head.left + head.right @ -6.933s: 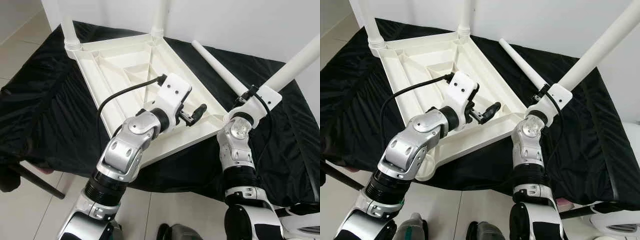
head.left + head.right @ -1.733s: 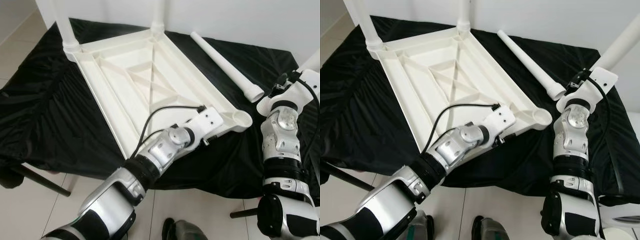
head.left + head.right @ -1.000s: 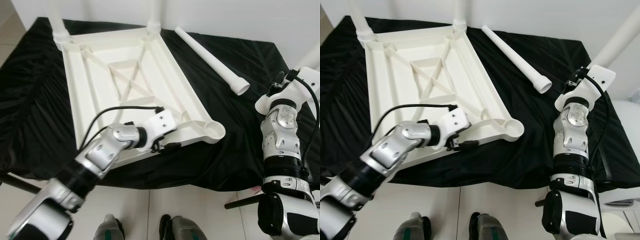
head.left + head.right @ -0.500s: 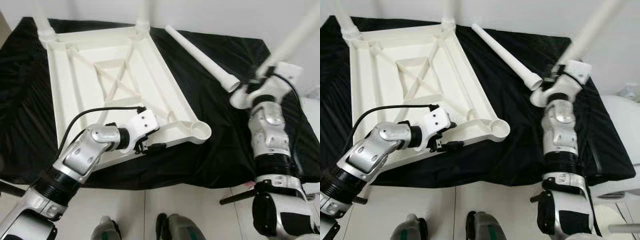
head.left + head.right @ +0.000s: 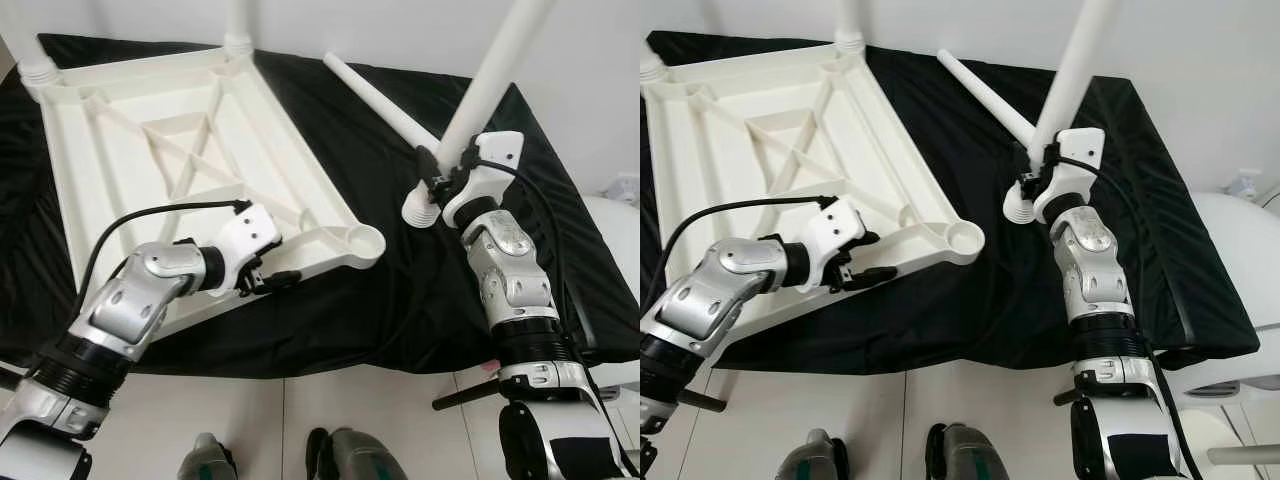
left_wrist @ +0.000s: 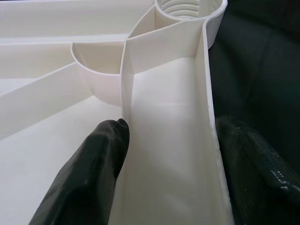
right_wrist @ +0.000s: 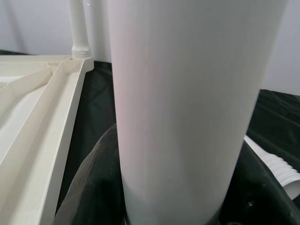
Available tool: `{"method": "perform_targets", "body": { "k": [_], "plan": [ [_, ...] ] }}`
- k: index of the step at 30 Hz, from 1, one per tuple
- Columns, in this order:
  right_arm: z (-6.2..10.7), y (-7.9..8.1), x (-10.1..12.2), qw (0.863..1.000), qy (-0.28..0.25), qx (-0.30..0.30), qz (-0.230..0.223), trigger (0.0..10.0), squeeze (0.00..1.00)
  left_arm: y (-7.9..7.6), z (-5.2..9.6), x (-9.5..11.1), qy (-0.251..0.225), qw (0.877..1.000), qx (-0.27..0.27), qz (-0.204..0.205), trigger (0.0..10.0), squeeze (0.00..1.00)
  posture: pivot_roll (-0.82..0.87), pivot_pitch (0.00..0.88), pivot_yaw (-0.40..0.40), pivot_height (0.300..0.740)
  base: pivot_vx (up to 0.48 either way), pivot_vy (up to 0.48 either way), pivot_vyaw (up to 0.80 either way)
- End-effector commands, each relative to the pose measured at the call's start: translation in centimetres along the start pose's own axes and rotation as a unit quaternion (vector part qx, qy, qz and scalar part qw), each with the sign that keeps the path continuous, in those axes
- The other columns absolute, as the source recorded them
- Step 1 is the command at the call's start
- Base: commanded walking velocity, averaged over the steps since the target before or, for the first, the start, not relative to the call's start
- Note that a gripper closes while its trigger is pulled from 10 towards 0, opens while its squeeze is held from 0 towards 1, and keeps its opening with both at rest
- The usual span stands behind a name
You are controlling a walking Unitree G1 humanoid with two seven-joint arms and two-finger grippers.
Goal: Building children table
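Gripping the near rim of the upturned white tabletop point(image 5: 150, 150), the left end effector point(image 5: 268, 278) was clenched on it — one black finger point(image 6: 89, 173) inside the rim wall, the other outside. The tabletop lay on the black cloth point(image 5: 400, 290) of the table, its empty threaded corner socket point(image 5: 365, 240) at about 3 o'clock from that end effector. The right end effector point(image 5: 440, 185) was clamped around a white table leg point(image 5: 490, 75) — held tilted, its flared end point(image 5: 420, 212) just above the cloth at 3 o'clock from the socket. A loose leg point(image 5: 375, 100) lay at 12 o'clock, beyond it.
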State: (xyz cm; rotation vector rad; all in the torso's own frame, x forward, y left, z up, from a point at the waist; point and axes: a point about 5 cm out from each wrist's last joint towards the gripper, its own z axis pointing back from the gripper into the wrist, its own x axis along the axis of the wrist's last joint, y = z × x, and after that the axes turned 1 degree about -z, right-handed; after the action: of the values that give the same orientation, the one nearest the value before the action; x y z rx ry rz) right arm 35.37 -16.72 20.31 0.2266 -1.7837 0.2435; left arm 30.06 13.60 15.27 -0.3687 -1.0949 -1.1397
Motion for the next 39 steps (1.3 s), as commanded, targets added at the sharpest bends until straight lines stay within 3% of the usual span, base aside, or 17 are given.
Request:
{"method": "perform_targets", "body": {
  "k": [1,9,10,12,13,14,18,22,23,24,27,30,31,33,34,39],
  "plan": [
    [0.3,-0.2,0.3,1.0,-0.007,0.01,0.012,10.0,0.0,0.3,1.3,-5.0,0.109,0.992,0.037,0.048,0.0,0.0,0.07,0.087,-0.128,0.74,0.0,0.0,0.0],
    [0.3,-0.2,0.4,1.0,-0.004,0.019,0.011,10.0,0.0,0.1,1.4,-5.0,0.108,0.993,0.033,0.043,0.0,0.0,0.07,0.089,-0.13,0.74,0.0,0.0,0.0],
    [0.3,-0.4,0.4,1.0,-0.001,0.022,0.011,10.0,0.0,-0.6,1.2,-4.5,0.095,0.995,0.016,0.033,0.0,0.0,0.07,0.091,-0.131,0.74,0.0,0.0,0.0],
    [0.3,-0.4,0.4,1.0,-0.001,0.022,0.011,10.0,0.0,-0.6,1.2,-4.5,0.095,0.995,0.016,0.033,0.0,0.0,0.07,0.091,-0.131,0.74,0.0,0.0,0.0],
    [0.1,-0.7,0.5,1.0,0.0,0.018,0.01,10.0,0.0,-1.7,0.6,-3.8,0.071,0.997,-0.008,0.018,3.7,0.0,0.07,0.092,-0.133,0.74,0.0,0.0,0.0],
    [0.0,-0.9,0.6,1.0,0.001,0.012,0.01,10.0,0.0,-2.6,-0.1,-3.0,0.048,0.998,-0.026,0.009,10.0,0.0,0.07,0.092,-0.135,0.74,0.0,0.0,0.0],
    [-0.3,-1.2,0.9,1.0,-0.003,0.006,0.005,10.0,0.0,-3.1,-1.1,-2.0,0.023,0.999,-0.035,-0.007,10.0,0.0,0.07,0.087,-0.134,0.74,0.0,0.0,0.0],
    [-0.4,-1.0,0.9,1.0,-0.006,0.015,0.017,10.0,0.0,-1.4,-1.7,0.0,-0.018,1.0,0.002,-0.009,10.0,0.0,0.07,0.083,-0.132,0.74,0.0,0.0,0.0],
    [-0.4,-1.0,1.0,1.0,-0.006,0.016,0.02,10.0,0.0,-0.9,-1.8,0.7,-0.031,0.999,0.012,-0.005,10.0,0.36,0.07,0.081,-0.131,0.74,0.0,0.0,0.0],
    [-0.4,-1.0,1.0,1.0,-0.007,0.016,0.02,10.0,0.0,-0.6,-1.8,1.1,-0.043,0.999,0.013,0.006,10.0,1.0,0.07,0.081,-0.129,0.74,0.0,0.0,0.0],
    [-0.3,-1.0,1.0,1.0,-0.008,0.016,0.021,10.0,0.0,-0.5,-1.8,1.5,-0.052,0.998,0.012,0.016,10.0,1.0,0.07,0.081,-0.129,0.74,0.0,0.0,0.0],
    [-0.3,-1.1,1.0,1.0,-0.01,0.014,0.022,10.0,0.0,0.1,-2.0,2.5,-0.066,0.997,0.036,-0.012,10.0,1.0,0.07,0.082,-0.13,0.74,0.0,0.0,0.0],
    [-0.4,-1.1,1.0,1.0,-0.01,0.013,0.023,10.0,0.0,0.2,-2.0,3.0,-0.077,0.996,0.045,-0.022,10.0,0.76,0.07,0.083,-0.13,0.74,0.0,0.0,0.0],
    [-0.4,-1.1,1.0,1.0,-0.01,0.013,0.023,10.0,0.0,0.3,-1.9,3.3,-0.084,0.995,0.05,-0.027,10.0,0.76,0.07,0.083,-0.13,0.74,0.0,0.0,0.0],
    [-0.4,-1.1,1.0,1.0,-0.009,0.013,0.023,10.0,0.0,0.3,-1.9,4.0,-0.098,0.993,0.052,-0.031,10.0,0.0,0.07,0.085,-0.133,0.74,0.0,0.0,0.0],
    [-0.5,-1.1,1.0,1.0,-0.009,0.015,0.022,10.0,0.0,-0.1,-2.2,5.7,-0.13,0.989,0.051,-0.044,10.0,0.0,0.07,0.086,-0.133,0.74,0.0,0.0,0.0]
  ]
}}
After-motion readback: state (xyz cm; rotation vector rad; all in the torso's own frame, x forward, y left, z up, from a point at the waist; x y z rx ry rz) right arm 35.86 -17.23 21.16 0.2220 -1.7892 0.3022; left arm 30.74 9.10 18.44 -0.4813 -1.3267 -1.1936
